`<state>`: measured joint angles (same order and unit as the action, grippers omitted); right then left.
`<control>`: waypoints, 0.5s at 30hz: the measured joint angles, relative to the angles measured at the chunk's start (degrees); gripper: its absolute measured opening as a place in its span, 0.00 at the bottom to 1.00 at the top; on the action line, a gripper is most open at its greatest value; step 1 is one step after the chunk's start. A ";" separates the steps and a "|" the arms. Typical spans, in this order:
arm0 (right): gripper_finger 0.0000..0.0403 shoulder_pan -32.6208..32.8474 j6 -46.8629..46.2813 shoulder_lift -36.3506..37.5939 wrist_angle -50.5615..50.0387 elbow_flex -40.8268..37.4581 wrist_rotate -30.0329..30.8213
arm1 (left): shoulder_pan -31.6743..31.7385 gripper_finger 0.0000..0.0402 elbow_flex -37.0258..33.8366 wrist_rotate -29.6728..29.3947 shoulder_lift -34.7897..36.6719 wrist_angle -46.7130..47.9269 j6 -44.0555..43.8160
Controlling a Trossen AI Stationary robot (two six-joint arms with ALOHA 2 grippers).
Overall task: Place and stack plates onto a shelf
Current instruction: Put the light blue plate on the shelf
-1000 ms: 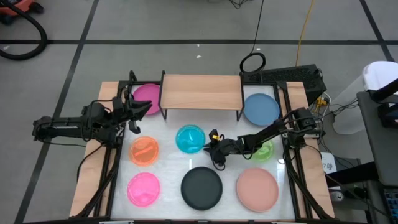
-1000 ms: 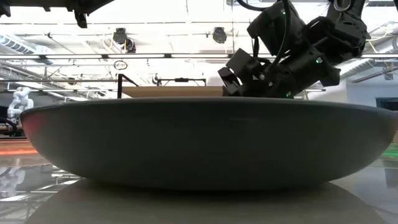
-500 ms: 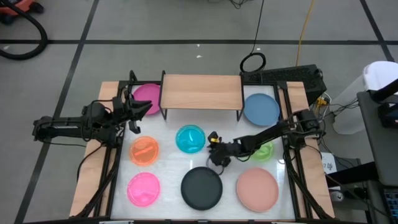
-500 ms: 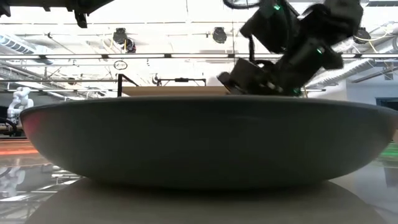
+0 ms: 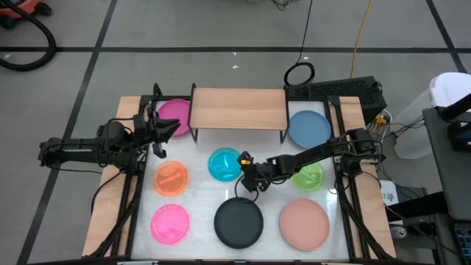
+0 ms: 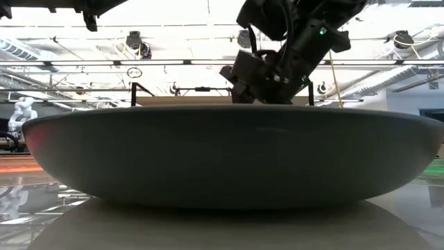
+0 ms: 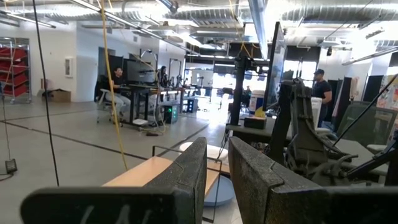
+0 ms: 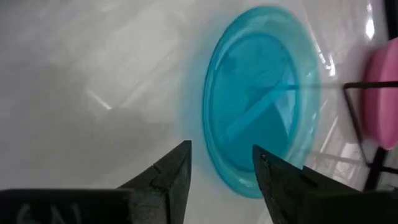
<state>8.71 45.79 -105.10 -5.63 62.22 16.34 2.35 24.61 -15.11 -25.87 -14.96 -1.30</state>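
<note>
Cyan plate [image 8: 261, 99] lies flat near the right gripper [image 8: 221, 163], fingers parted and empty, apparently lining up on its rim.

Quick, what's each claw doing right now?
Left gripper: open, holding nothing.
Right gripper: open, empty, at the cyan plate.

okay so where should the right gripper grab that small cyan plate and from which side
Probably the rim edge nearest the right gripper. The cyan plate lies flat on the table, so only its thin raised rim gives purchase. Come down from the green plate's side with the open fingers straddling the rim, one inside, one outside.
</note>
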 joint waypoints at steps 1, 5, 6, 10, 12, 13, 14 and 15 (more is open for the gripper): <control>0.38 -0.35 0.43 0.00 0.02 0.00 -0.04 | -0.01 0.18 0.01 0.00 0.00 0.00 0.00; 0.37 -1.59 2.31 -0.17 -0.04 0.02 -1.03 | 0.00 0.18 0.02 0.01 0.00 -0.02 0.00; 0.37 -1.84 2.75 -0.64 0.17 0.04 -1.65 | 0.00 0.18 0.02 0.02 0.00 -0.04 0.00; 0.37 -1.99 4.12 -2.53 0.25 0.05 -1.78 | 0.00 0.18 0.01 -0.01 0.00 -0.05 0.00; 0.37 -2.01 4.56 -3.77 0.69 0.13 -1.43 | -0.01 0.18 0.02 -0.01 0.00 -0.04 0.00; 0.37 -1.99 4.63 -4.16 1.06 0.17 -1.30 | -0.01 0.18 0.02 -0.01 0.00 -0.04 0.00; 0.37 -1.99 4.60 -4.50 1.24 0.20 -1.17 | 0.00 0.18 0.02 0.00 0.00 -0.07 0.00; 0.37 -2.00 4.60 -4.86 1.38 0.23 -1.13 | -0.02 0.18 0.02 0.02 0.00 -0.04 0.00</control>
<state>6.71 50.39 -109.96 -4.25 62.44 15.21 2.33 24.62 -15.09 -25.87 -15.00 -1.30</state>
